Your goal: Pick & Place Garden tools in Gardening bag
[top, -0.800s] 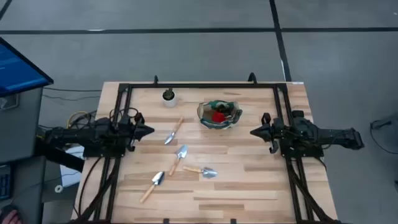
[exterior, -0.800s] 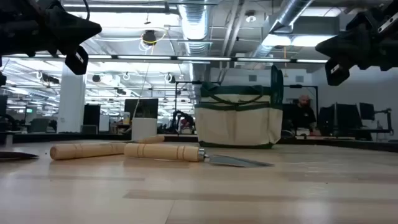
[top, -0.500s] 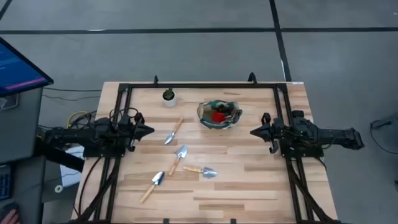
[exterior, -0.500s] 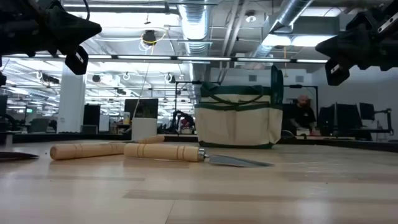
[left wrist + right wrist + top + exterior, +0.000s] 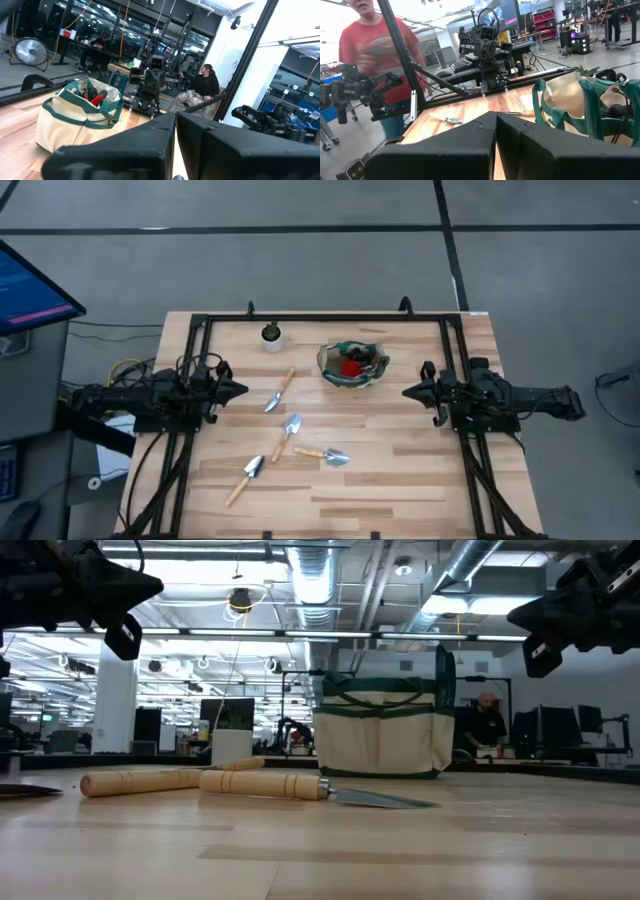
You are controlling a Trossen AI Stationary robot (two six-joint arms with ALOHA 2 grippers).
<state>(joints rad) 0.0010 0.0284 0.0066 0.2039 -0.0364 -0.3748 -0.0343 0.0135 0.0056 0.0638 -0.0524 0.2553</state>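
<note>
Silver-bladed trowels (image 5: 288,432), all four, lie loose on the wooden counter (image 5: 400,470) just as they lay a moment ago, in front of the bag (image 5: 352,364), which sits near the back edge beside the small white pot (image 5: 271,336). Nothing has shifted, so I judge the work not begun. My left pincer (image 5: 238,390) and right pincer (image 5: 409,391) hang at the sides, both pressed together, pinching nothing.
</note>
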